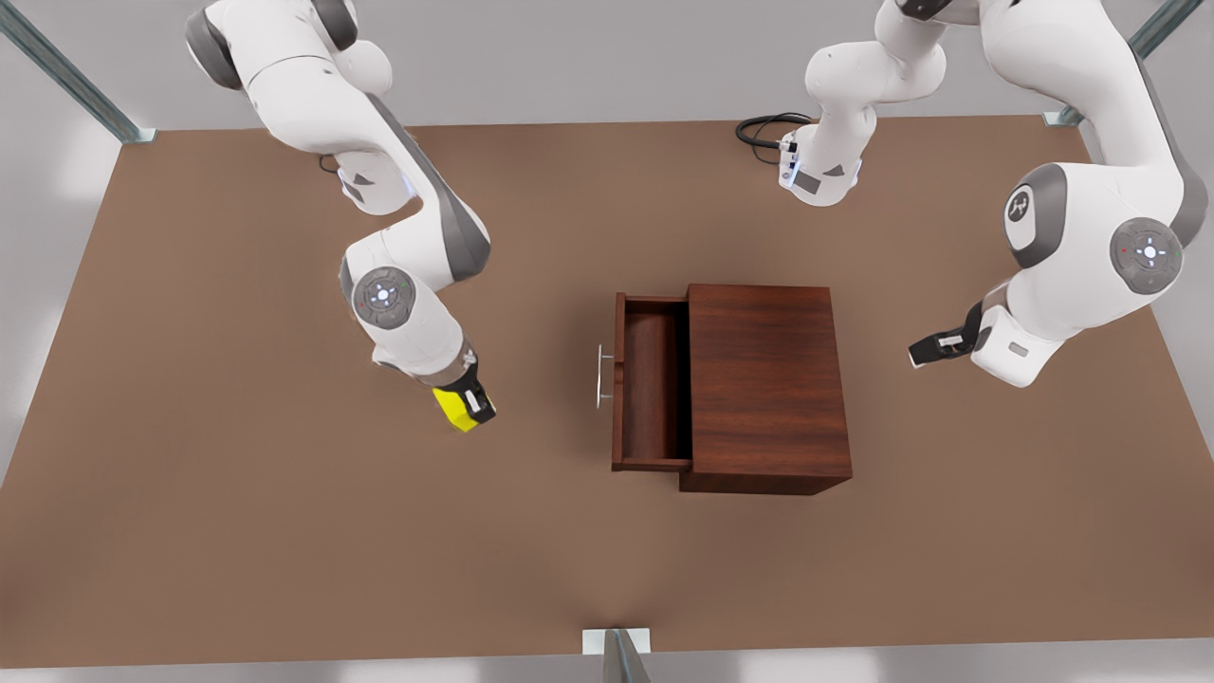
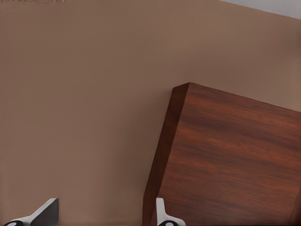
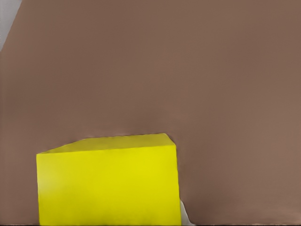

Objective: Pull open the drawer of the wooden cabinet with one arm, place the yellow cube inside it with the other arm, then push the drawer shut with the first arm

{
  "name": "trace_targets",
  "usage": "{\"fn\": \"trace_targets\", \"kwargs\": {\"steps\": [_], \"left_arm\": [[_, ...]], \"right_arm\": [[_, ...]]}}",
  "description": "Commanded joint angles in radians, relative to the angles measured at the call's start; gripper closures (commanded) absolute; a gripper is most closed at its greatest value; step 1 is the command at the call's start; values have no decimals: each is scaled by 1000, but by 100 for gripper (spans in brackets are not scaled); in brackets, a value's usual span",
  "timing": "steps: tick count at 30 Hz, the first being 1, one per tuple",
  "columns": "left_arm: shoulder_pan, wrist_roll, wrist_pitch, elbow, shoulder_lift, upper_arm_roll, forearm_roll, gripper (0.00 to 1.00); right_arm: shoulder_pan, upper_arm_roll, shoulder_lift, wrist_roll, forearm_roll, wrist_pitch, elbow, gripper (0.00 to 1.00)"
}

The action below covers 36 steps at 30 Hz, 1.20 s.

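The wooden cabinet (image 1: pixel 766 379) stands mid-table with its drawer (image 1: pixel 652 379) slid out toward the front view's left, silver handle (image 1: pixel 603 376) in front and nothing inside. Left of it, my right gripper (image 1: pixel 467 412) is shut on the yellow cube (image 1: pixel 452 408), which sits tilted in its grip; the cube (image 3: pixel 108 183) looms close in the right wrist view. My left gripper (image 1: pixel 925 353) hangs open off the cabinet's right side, and its fingertips (image 2: pixel 162 214) frame the cabinet's edge (image 2: pixel 225 160) in the left wrist view.
The brown table (image 1: pixel 237 531) stretches wide around the cabinet. A black cable (image 1: pixel 763 128) lies by the far arm base. Metal frame posts (image 1: pixel 621 655) stand at the near edge and the far corners.
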Motion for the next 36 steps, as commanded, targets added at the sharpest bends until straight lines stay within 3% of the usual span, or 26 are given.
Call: {"fn": "trace_targets", "kwargs": {"steps": [1,8,12,22,23,24,28,30,33,36], "left_arm": [[0,244,-4,0,-1,0,-3,0],[-3,242,-4,0,-1,-2,-3,0],[-3,242,-4,2,-1,0,-3,0],[-7,242,-5,2,-1,-3,-1,0],[-7,244,-5,2,-1,-3,-1,0],[-6,244,-5,2,-1,-3,-1,0],[-7,239,-5,2,-1,-3,-3,0],[-7,238,-5,2,-1,-3,-3,0],[-26,161,-51,2,-6,-14,-6,0],[-136,-83,-48,3,-1,-14,8,0]], "right_arm": [[54,0,33,862,1,-115,72,31],[229,-5,197,1257,-17,-126,312,31],[326,-61,315,1341,-16,-147,470,31],[418,-67,496,1453,-13,-96,685,31],[427,-67,501,1452,-13,-92,687,28],[429,-67,501,1432,-14,-93,687,0],[429,-80,498,1418,-17,-100,685,0],[373,-103,476,1291,-21,-170,684,0],[108,-93,406,843,-17,-282,679,0],[-223,-81,349,-36,-19,-403,676,0]]}}
